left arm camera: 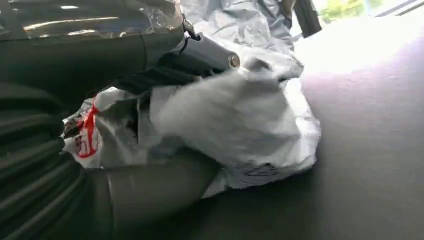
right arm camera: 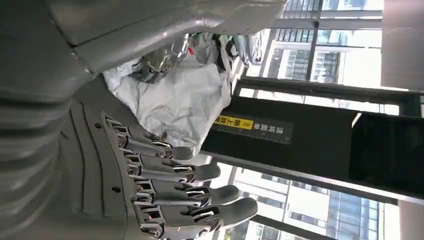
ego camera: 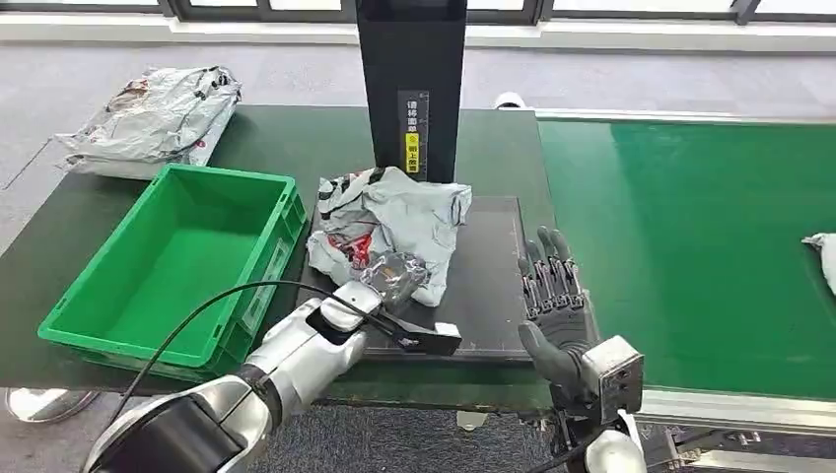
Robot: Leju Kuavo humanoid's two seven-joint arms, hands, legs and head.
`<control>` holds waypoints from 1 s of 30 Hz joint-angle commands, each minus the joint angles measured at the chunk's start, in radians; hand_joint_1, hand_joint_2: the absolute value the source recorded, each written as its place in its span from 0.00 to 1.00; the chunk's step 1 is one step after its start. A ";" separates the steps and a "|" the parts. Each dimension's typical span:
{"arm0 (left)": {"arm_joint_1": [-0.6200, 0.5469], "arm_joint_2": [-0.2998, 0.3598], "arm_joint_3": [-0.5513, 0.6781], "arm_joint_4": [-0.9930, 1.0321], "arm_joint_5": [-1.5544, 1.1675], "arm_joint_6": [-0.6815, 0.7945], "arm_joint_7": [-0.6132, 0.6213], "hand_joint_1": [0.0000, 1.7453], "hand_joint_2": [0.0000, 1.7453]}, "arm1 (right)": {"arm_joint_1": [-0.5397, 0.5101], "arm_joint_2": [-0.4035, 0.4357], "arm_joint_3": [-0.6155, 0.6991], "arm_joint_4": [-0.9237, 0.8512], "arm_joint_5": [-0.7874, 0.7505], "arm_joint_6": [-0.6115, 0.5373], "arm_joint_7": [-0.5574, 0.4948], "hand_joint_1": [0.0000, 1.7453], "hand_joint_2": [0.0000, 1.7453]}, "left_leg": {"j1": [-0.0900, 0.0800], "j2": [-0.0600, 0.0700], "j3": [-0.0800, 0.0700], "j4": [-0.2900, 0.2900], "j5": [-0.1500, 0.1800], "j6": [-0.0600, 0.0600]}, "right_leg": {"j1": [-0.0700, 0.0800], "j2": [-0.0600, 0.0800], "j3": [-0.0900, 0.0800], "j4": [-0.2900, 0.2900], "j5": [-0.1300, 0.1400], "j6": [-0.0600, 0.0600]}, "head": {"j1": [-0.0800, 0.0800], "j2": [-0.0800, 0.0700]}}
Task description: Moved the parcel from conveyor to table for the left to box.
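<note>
1. Centre of the head view: the parcel (ego camera: 394,232), a crumpled grey poly bag with red print, lies on the dark pad (ego camera: 493,286) of the table (ego camera: 286,143), in front of the black column (ego camera: 411,79). It is off the green conveyor (ego camera: 680,236), so I judge the transfer done.
2. My left hand (ego camera: 389,281) is at the parcel's near edge, lower centre of the frame. In the left wrist view my thumb (left arm camera: 150,192) lies under the bag and my dark fingers (left arm camera: 200,55) over it, closing around a fold of film. I judge this a grasp in progress; I cannot tell whether it is firm.
3. My right hand (ego camera: 557,296) stands clear at lower right of centre, beside the pad's right edge, fingers extended and spread, holding nothing. I judge it parked there to leave the left arm room.
4. The green crate (ego camera: 182,261) sits open just left of the pad, placed within my left arm's reach as the boxing destination.
5. Orientation: the parcel's long axis runs from lower left to upper right of the head view, one end toward the crate, the other toward the column. The outline is irregular, so the axis is approximate.
6. More bags (ego camera: 153,118) lie at upper left of the table; another bag (ego camera: 823,256) shows at the conveyor's right edge.
</note>
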 commanded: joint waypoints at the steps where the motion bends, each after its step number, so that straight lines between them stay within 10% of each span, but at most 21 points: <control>1: -0.027 0.053 -0.115 0.062 -0.092 0.129 0.175 1.00 1.00 | -0.015 -0.028 0.015 0.055 -0.010 0.004 0.001 0.00 1.00 | 0.001 0.006 0.002 -0.002 0.001 0.000 | 0.002 0.000 0.001 -0.003 0.002 -0.001 | 0.000 0.000; 13: 0.119 0.216 0.150 -0.553 -0.215 0.659 0.368 1.00 1.00 | -0.006 -0.013 -0.018 0.039 -0.017 -0.016 0.028 0.00 1.00 | 0.002 0.005 -0.002 0.000 0.001 -0.001 | 0.002 0.001 -0.003 0.000 0.001 -0.002 | 0.000 0.000; 21: 0.272 0.191 0.377 -1.031 -0.215 0.700 0.189 1.00 1.00 | -0.016 0.012 -0.034 0.052 -0.009 -0.037 0.045 0.00 1.00 | 0.002 0.007 -0.005 0.001 0.000 -0.001 | 0.003 0.002 -0.006 0.000 0.001 -0.002 | 0.000 0.000; 30: 0.169 0.208 0.447 -1.050 -0.215 0.714 0.126 1.00 1.00 | 0.054 -0.036 -0.026 0.063 -0.029 -0.071 -0.016 0.00 1.00 | 0.003 0.002 -0.006 0.000 0.000 -0.001 | 0.004 -0.001 -0.006 0.000 0.000 -0.003 | 0.000 0.000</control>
